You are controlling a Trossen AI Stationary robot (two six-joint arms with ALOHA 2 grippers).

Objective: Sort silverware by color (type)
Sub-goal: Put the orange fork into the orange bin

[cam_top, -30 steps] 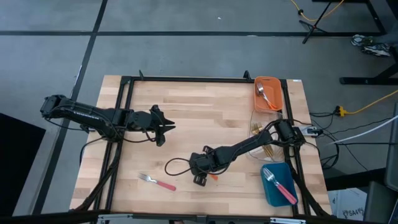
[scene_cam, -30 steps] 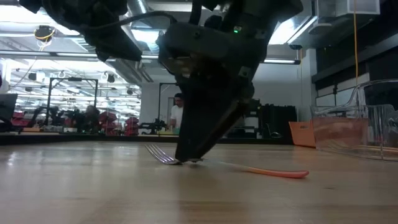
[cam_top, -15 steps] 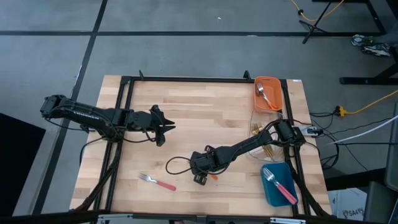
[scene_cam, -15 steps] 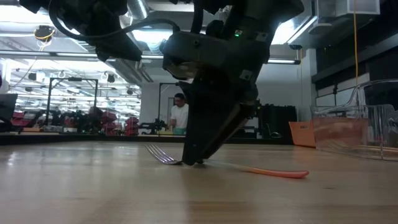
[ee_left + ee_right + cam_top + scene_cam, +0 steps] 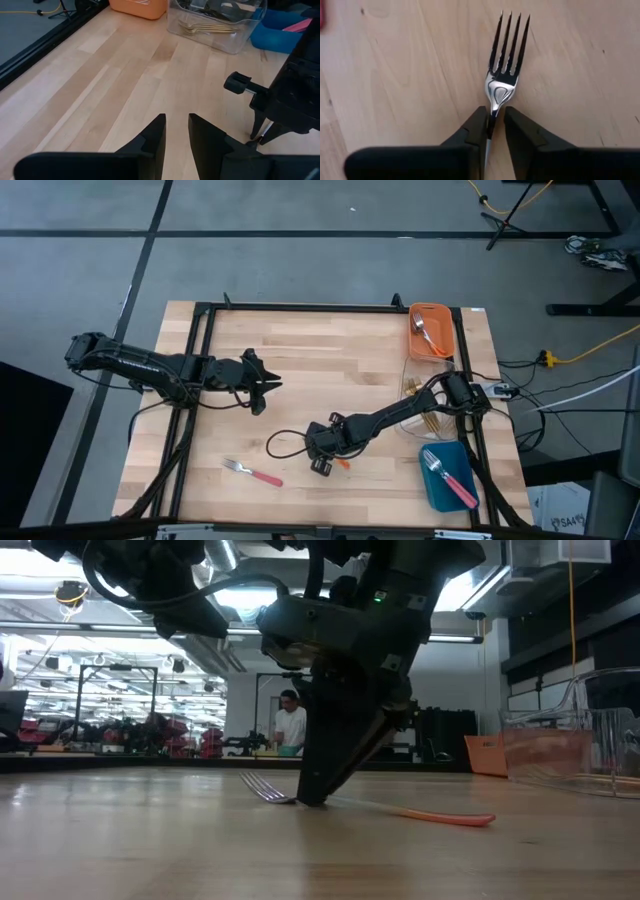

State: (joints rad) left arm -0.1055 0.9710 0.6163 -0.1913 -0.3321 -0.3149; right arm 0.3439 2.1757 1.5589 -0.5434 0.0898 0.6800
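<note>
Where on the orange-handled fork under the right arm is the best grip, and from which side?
Take the orange-handled fork at its thin neck just behind the tines, coming straight down from above. It lies flat on the table, so only its narrow edges offer the fingers purchase. The right end effector already straddles that neck.

No legible text, label, brand, number or sign except the printed letters on the box beside the table: none on the table, bins, silverware, arms or in the room behind.
</note>
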